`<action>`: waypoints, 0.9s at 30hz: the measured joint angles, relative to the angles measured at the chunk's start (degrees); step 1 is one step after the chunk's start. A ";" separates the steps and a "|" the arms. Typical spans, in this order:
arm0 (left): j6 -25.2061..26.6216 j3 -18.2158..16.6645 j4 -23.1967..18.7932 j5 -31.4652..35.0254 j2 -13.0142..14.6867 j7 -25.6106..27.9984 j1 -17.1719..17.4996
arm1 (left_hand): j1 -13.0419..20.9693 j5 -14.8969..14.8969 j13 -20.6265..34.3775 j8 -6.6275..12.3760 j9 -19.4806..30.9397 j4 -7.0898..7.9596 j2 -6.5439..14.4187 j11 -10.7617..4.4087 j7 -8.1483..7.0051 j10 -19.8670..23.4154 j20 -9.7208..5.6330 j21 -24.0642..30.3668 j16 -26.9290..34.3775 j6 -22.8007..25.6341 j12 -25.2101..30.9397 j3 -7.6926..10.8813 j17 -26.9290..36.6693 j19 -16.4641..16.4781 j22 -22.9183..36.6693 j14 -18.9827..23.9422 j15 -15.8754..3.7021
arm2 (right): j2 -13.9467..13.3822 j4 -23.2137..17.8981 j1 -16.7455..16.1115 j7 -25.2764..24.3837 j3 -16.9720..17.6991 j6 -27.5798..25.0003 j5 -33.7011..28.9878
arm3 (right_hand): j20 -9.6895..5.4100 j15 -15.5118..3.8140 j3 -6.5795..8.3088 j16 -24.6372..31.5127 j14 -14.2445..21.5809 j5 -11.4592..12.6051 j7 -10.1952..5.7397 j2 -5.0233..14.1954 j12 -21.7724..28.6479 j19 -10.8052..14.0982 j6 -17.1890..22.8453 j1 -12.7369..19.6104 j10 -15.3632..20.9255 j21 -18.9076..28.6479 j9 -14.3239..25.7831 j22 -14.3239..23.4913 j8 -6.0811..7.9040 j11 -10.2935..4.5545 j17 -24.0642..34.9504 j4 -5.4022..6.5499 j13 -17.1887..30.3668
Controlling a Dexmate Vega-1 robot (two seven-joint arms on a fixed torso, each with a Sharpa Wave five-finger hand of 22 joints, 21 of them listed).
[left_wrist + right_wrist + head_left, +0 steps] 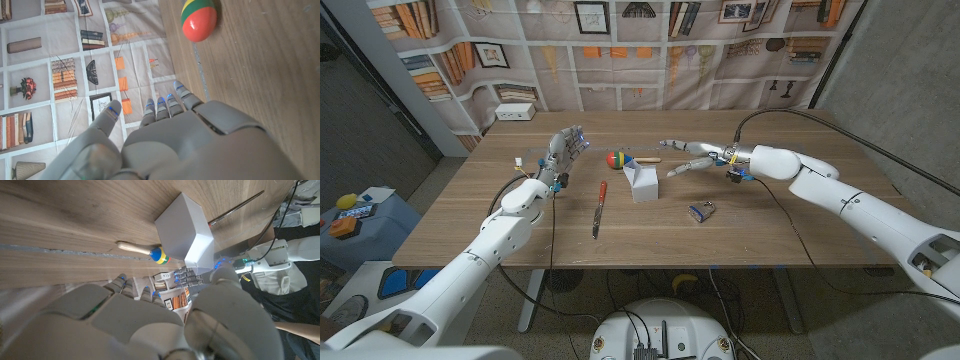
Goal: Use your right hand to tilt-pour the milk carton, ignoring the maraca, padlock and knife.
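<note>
We noted the carton (643,182) standing upright near the middle of the table (790,235), white, gable top toward the far edge. Our right hand (692,158) hovered just beside it on the right-edge side, fingers spread wide and holding nothing; we judged this an approach with the span set to take the carton's side, grasp not yet made. In the right wrist view the carton (184,230) sat just past the fingertips (186,276), apart from them as far as we could tell. The maraca (621,159) lay just behind the carton toward the far edge, its wooden handle pointing toward our right hand, close enough that a careless reach could knock it. The knife (599,208), red-handled, lay on the carton's left-edge side, pointing toward the near edge. The padlock (701,211) sat nearer the near edge, right of the carton. Both were out of the reach line. Our left hand (563,153) stood on its edge toward the left-edge side, fingers up and apart, empty; we took it as parked clear. The table was light wood grain, matte. Behind it hung a backdrop (620,60) printed with bookshelves and framed pictures.
</note>
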 measured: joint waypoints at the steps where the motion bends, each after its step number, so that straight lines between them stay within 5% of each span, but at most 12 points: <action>1: 0.00 0.00 0.02 -0.05 0.01 -0.09 0.01 | 0.00 0.00 0.00 0.00 0.00 0.00 0.00 0.00 0.00 0.00 0.00 0.00 0.00 0.00 0.00 0.00 0.00 0.00 0.00 0.00 0.00 | 0.09 -0.15 0.11 -0.01 -0.16 -0.10 -0.33 | 0.00 0.00 0.00 0.00 0.00 0.00 0.00 0.00 0.00 0.00 0.00 0.00 0.00 0.00 0.00 0.00 0.00 0.00 0.00 0.00 0.00; 27: 0.44 0.44 1.62 -0.97 0.08 -2.57 -0.79 | 0.00 0.00 -0.01 0.00 -0.01 0.24 0.00 -0.22 -0.01 0.21 0.22 0.00 0.00 0.63 0.00 0.24 0.00 0.22 0.00 0.60 -0.01 | 2.16 -1.68 3.25 1.28 -4.85 -6.63 -10.02 | 0.70 0.61 0.65 0.43 0.01 0.44 0.20 -1.29 0.42 0.12 -0.21 1.29 -0.10 0.44 -0.01 0.01 0.00 1.32 -0.26 0.17 0.25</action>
